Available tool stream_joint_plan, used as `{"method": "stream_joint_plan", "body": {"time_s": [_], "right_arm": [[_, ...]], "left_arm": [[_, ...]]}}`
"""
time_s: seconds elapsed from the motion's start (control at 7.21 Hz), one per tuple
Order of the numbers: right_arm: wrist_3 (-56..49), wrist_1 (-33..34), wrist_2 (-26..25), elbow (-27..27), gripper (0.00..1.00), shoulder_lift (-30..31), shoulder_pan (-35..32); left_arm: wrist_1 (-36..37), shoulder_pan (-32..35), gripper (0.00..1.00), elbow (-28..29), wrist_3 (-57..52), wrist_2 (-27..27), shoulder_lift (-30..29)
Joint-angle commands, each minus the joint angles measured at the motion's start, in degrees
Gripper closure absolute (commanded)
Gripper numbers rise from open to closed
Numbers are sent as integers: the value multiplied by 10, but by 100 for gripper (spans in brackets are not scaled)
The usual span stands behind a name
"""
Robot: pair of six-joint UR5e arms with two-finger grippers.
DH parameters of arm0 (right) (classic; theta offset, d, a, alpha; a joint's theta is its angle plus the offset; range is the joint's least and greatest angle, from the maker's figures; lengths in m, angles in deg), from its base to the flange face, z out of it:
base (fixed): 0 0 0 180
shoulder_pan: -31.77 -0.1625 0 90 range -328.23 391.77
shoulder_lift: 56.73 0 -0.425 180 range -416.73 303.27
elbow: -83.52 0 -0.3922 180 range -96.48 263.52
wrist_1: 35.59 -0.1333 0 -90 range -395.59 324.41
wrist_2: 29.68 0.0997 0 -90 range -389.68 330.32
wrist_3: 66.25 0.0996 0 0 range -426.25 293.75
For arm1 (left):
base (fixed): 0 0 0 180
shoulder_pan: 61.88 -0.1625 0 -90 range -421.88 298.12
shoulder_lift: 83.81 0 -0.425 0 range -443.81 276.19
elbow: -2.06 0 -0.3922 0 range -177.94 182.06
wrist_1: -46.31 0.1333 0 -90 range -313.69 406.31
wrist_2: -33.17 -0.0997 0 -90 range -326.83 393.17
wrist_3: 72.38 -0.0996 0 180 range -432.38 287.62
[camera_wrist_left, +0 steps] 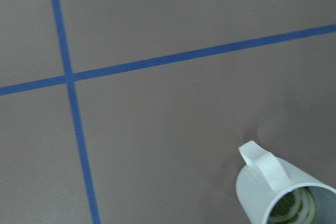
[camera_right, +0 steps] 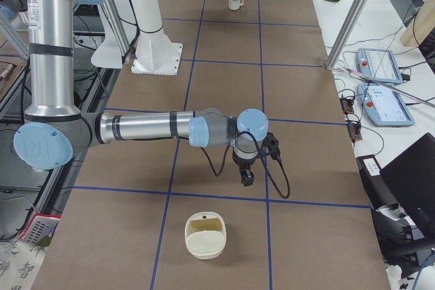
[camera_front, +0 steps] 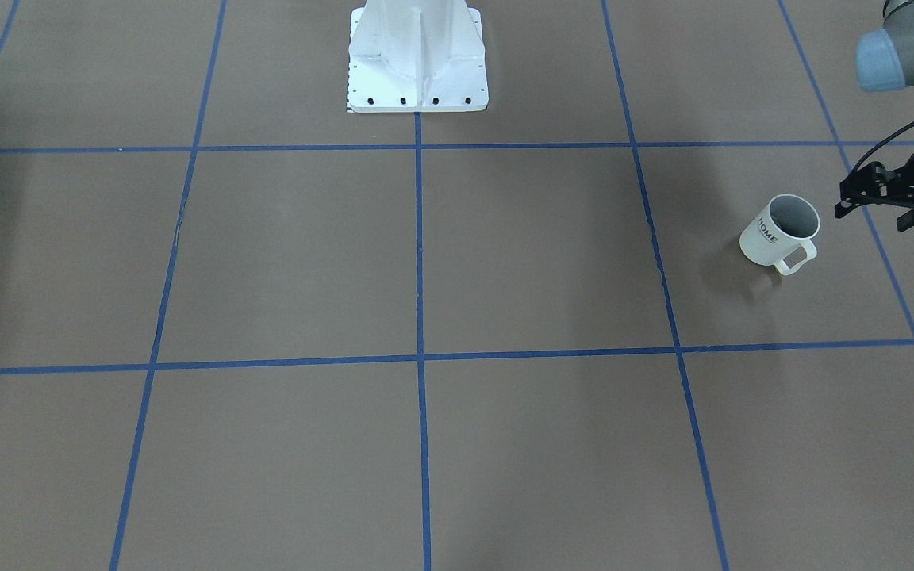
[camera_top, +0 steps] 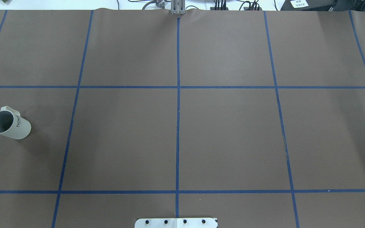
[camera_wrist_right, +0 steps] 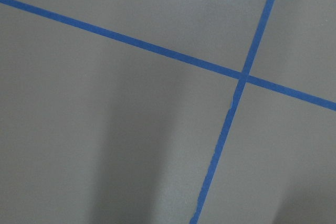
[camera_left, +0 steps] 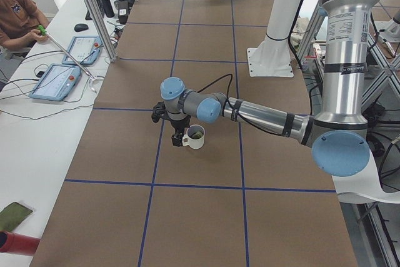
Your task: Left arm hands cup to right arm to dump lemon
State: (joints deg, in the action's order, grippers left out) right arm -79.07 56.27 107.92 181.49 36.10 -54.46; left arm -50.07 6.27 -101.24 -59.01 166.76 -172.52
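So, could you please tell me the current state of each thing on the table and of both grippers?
cup: upright on the table, not held.
lemon: inside the cup.
left gripper: beside the cup, not touching it; open or shut unclear.
right gripper: pointing down above the table, nothing in it; open or shut unclear.
cream bowl: open side up on the table.

Saw cup (camera_front: 778, 234) on table (camera_top: 227, 136) at far left, lemon (camera_left: 196, 135) in it. Saw left gripper (camera_front: 873, 205) just beside cup, apart. Noted right gripper (camera_right: 247, 181) over table's right part, tub (camera_right: 205, 234) further right.
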Motion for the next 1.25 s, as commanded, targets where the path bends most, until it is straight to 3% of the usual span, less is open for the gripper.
{"method": "stream_joint_plan", "body": {"time_s": [0.0, 1.11], "right_arm": [[2, -14, 1, -1, 0, 1, 0], [2, -15, 2, -2, 0, 1, 4]], "left_arm": [[-14, -17, 0, 4, 31, -2, 2], [-31, -80, 1, 42, 50, 3, 6]]}}
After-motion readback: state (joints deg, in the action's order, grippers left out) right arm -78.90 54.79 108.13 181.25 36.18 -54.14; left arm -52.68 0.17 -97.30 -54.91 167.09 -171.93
